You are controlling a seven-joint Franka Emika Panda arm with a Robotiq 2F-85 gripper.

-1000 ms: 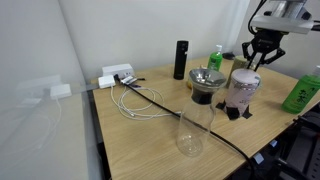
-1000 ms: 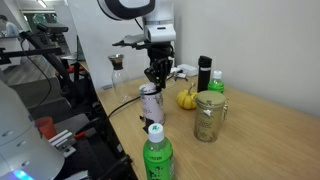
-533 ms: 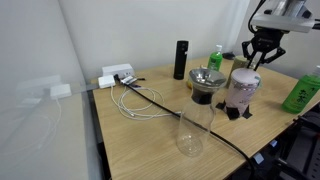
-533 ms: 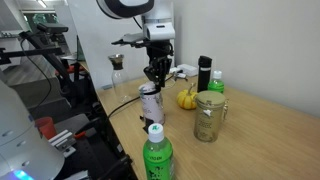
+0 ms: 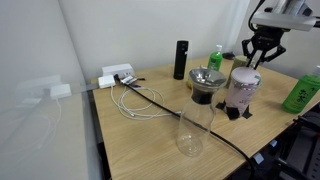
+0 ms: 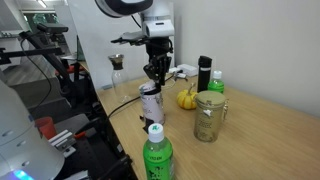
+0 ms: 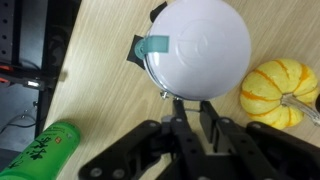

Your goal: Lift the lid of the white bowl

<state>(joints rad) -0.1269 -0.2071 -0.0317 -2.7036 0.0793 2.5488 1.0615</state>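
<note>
The white bowl [image 5: 243, 92] is a tall pale cylinder on a black base, near the table edge in both exterior views [image 6: 151, 104]. Its lid [image 7: 200, 40], a round whitish cap with a teal tab, sits on top [image 5: 245, 71] [image 6: 150, 88]. My gripper [image 7: 190, 103] hangs straight above it [image 5: 258, 62] [image 6: 152, 76]. The fingers are closed together at the lid's near rim, with a thin metal piece of the rim between them.
A small yellow pumpkin [image 7: 275, 90] lies beside the bowl. Green bottles [image 7: 45, 150] [image 5: 303, 92] stand nearby. A glass carafe with a metallic top [image 5: 207, 82], a black bottle [image 5: 180, 60], a glass jar [image 6: 209, 115] and cables [image 5: 140, 100] share the table.
</note>
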